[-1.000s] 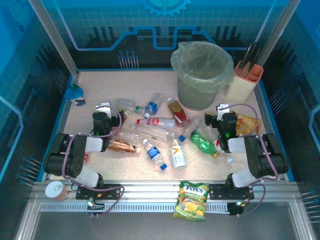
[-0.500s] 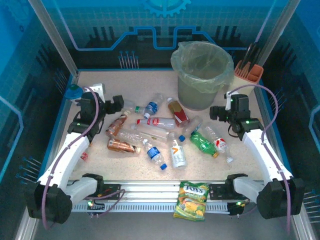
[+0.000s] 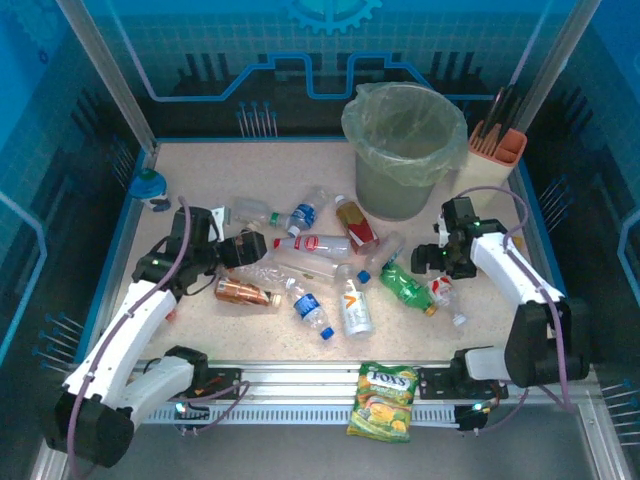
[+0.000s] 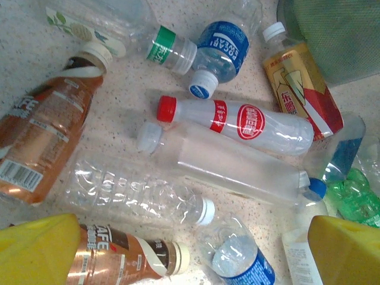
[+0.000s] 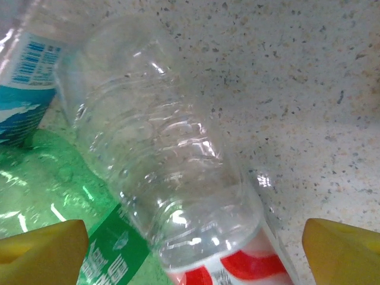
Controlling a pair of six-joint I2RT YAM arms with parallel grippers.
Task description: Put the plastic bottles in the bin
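Clear ribbed bottle [image 5: 166,166], red-white label, lies mid-frame below the right gripper [image 5: 193,249], jaws spread wide; left gripper [image 4: 191,249] likewise.

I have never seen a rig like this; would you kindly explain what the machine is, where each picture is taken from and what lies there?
Two robot arms are bolted at the near edge of a speckled beige table. One camera looks down from above; one sits on each wrist, its yellow fingertips in the lower corners. On the table lie small plastic bottles, beside a round grey bin lined with a pale green bag. The left end effector and the right end effector are open, holding nothing.
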